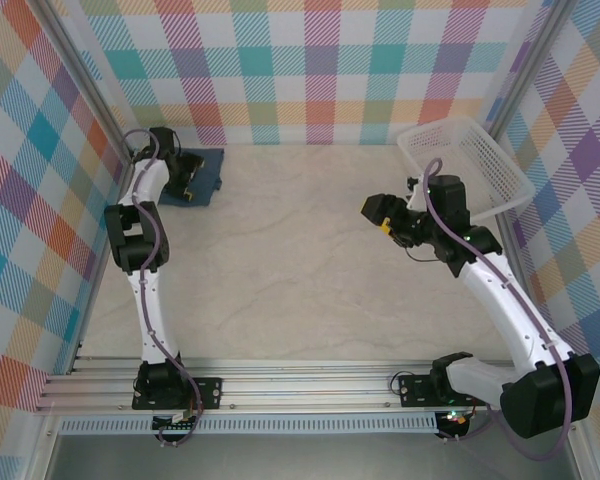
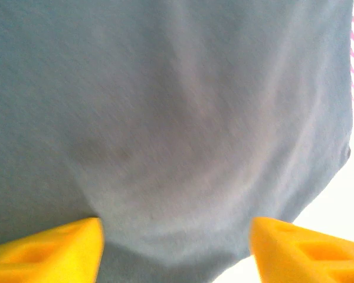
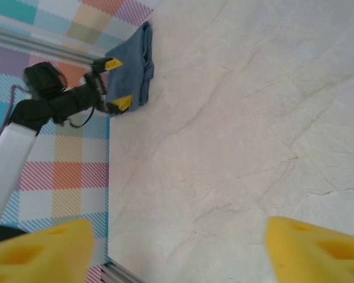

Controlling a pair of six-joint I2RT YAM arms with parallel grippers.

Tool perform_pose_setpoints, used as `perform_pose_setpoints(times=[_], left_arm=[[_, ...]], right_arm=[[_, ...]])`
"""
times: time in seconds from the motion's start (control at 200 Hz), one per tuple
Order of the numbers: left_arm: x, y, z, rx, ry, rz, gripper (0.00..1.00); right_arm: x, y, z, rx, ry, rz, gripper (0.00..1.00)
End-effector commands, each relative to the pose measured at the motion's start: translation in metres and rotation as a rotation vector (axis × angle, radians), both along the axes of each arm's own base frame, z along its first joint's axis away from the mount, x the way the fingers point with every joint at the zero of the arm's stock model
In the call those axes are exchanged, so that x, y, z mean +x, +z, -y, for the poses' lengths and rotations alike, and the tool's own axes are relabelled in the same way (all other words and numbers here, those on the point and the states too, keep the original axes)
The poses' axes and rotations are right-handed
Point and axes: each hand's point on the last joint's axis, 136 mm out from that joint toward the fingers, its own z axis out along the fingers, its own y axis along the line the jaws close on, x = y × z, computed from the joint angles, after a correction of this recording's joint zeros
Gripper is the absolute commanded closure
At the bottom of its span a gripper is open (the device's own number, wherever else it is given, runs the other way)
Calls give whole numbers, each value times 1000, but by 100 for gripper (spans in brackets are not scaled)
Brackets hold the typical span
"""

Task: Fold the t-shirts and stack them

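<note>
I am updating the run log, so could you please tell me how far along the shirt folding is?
Done, apparently: the slate-blue t-shirt lies as a compact folded rectangle in the far left corner of the table. In hand: the left gripper, open, sits right over it. The right gripper hangs open above bare table. Left: probably just withdrawing, since the basket looks empty.

Pale marbled table [image 1: 310, 270] bearing folded t-shirt [image 1: 211, 167], basket [image 1: 488, 165]
</note>
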Motion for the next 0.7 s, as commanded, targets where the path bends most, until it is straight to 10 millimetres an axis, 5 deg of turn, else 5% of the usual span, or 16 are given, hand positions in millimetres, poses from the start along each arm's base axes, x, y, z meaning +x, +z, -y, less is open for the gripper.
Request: perform_pose_setpoints(times=[0.0, 0.16, 0.32, 0.525, 0.695], left_arm=[[-33, 136, 28, 75, -94, 182, 0], [-104, 204, 40, 168, -144, 305, 0], [-189, 219, 29, 313, -109, 291, 0], [-297, 210, -20, 661, 117, 325, 0], [-338, 164, -22, 961, -163, 310, 0]], right_arm=[[8, 25, 14, -38, -63, 56, 0], [17, 67, 34, -108, -148, 177, 0], [16, 110, 65, -218, -276, 277, 0], [5, 75, 133, -535, -508, 369, 0], [-22, 20, 166, -751, -567, 494, 0]])
